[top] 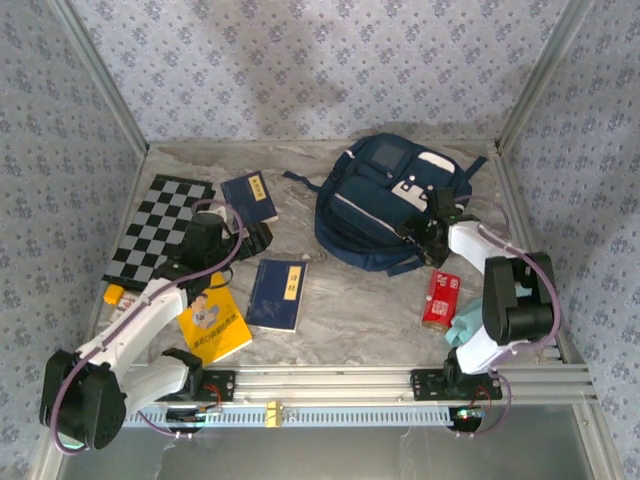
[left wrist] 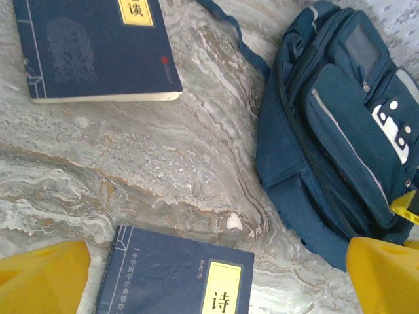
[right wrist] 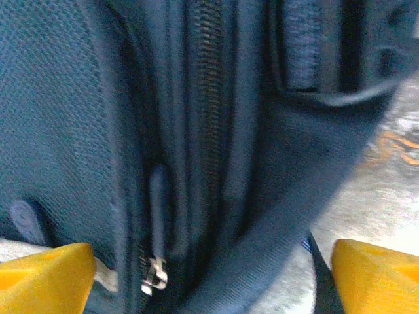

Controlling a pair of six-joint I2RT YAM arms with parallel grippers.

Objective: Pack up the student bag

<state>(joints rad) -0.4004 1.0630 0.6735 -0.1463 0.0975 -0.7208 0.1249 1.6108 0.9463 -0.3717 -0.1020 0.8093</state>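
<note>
Closest to the lens on my left wrist were my own yellow fingertips (left wrist: 40, 278), spread to the two bottom corners of that view with nothing gripped between them. My left gripper (top: 258, 240) hung released and empty. Farthest left on the marbled table (top: 350, 310) lay a checkerboard (top: 160, 225), and beside my left arm a yellow book (top: 212, 325). Below the left gripper's tips showed the top of one navy book (left wrist: 177, 278) with a yellow title label. A second navy book (left wrist: 91, 49) lay beyond it, bare table between the two.

Moving right, the student bag (top: 385, 205) lay toward the rear right of the table, with its front pockets and white patches facing up and one strap (top: 300, 180) trailing toward the books. My right gripper (top: 418, 235) was right at its near right side. Through the right wrist lens the jaws stood wide, one yellow tip at each lower corner, straddling a run of zipper teeth (right wrist: 208, 98) and a small metal slider (right wrist: 156, 273). I saw no fabric pinched, so I judged that hand unclenched.

I judged the bag soft and floppy. It would likely sag and fold rather than hold its mouth open, and its bulk would drag on the table. The slider looked the right place to take hold, small and slippery as it seemed, with the other hand pinning the fabric. In front of the bag's right end lay a red packet (top: 440, 298) and a teal item (top: 465, 325).
</note>
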